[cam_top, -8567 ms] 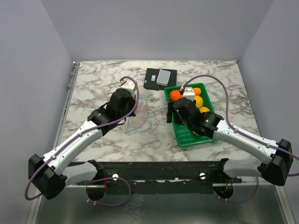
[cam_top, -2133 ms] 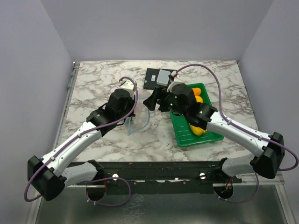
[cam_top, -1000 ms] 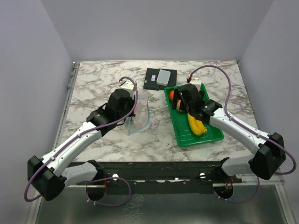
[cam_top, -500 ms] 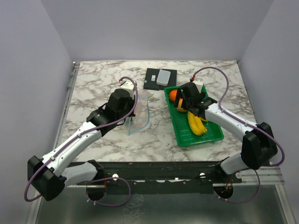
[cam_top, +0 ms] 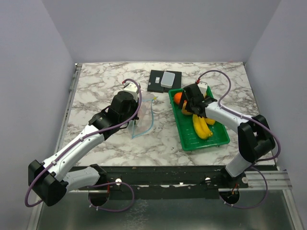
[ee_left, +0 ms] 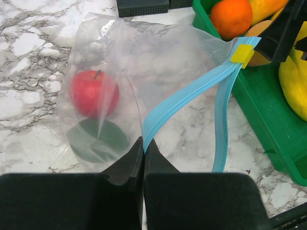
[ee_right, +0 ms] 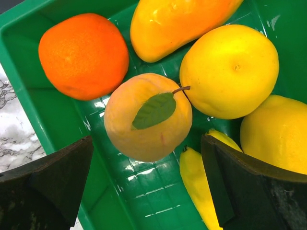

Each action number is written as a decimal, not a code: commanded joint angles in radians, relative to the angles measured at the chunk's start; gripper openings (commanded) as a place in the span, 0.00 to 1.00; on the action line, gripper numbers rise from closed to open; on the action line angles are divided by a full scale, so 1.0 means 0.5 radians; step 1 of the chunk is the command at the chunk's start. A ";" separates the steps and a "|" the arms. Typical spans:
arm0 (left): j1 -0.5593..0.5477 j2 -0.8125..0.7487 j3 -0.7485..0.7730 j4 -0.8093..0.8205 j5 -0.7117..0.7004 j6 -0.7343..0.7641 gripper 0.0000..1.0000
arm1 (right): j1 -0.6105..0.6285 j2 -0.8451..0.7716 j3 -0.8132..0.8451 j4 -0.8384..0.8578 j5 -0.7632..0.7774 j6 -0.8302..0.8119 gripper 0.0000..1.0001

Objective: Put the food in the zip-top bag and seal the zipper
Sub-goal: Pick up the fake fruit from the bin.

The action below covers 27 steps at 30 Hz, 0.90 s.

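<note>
Blue zipper (ee_left: 187, 94) clamped in left jaws props the bag (ee_left: 120, 57) open; right jaws gape above the centre-frame peach (ee_right: 139, 139)

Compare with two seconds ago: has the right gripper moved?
Yes: the right gripper swung right, from beside the zip-top bag to over the far end of the green tray.

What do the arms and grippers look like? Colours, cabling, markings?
Both alike: left arm and right arm have white link shells with black joint housings and black bases. A purple cable loops along each. Left gripper and right gripper are plain matte black. No markings visible.
</note>
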 commanded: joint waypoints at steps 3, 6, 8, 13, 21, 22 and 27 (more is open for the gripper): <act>-0.007 -0.023 -0.015 0.040 -0.006 0.005 0.00 | -0.026 0.105 0.097 0.069 -0.055 0.063 1.00; -0.005 -0.025 -0.013 0.037 -0.005 0.010 0.00 | -0.027 0.138 0.114 0.067 -0.062 0.072 0.97; -0.006 -0.026 -0.012 0.038 -0.004 0.011 0.00 | -0.032 0.146 0.118 0.069 -0.063 0.076 0.94; -0.006 -0.023 -0.012 0.034 0.001 0.010 0.00 | -0.031 0.144 0.115 0.067 -0.060 0.060 0.86; -0.007 -0.014 -0.012 0.033 0.003 0.010 0.00 | -0.036 0.147 0.097 0.072 -0.063 0.031 0.64; -0.006 -0.012 -0.012 0.031 0.004 0.010 0.00 | -0.035 0.145 0.097 0.074 -0.067 0.026 0.60; -0.007 -0.007 -0.012 0.031 -0.001 0.013 0.00 | -0.036 0.117 0.083 0.081 -0.086 0.001 0.39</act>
